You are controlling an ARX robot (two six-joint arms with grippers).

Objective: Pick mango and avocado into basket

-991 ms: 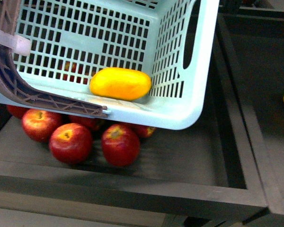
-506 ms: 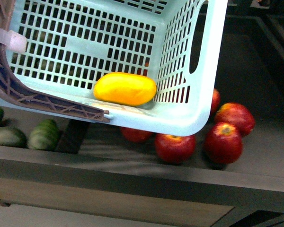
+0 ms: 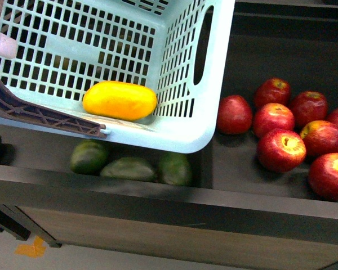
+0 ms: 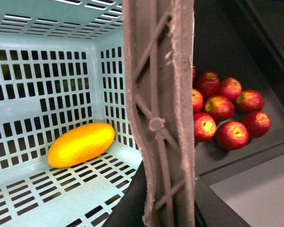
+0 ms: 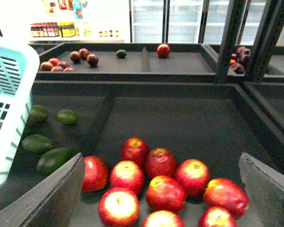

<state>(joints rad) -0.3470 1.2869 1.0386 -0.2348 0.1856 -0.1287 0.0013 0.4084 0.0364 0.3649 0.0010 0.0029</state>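
mango [image 3: 119,100]: 1, in basket
basket [image 3: 174,132]: 1
avocados [image 3: 129,169]: 4 in near bin, 1 more far back
red apples [image 5: 159,162]: 10 in near bin, 1 far back

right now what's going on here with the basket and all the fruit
A robot is collecting fruit into a pale teal basket. The mango already lies inside it. The avocados are not in yet; they sit in the bin under the basket's edge. The right gripper hangs open and empty over the red apples.
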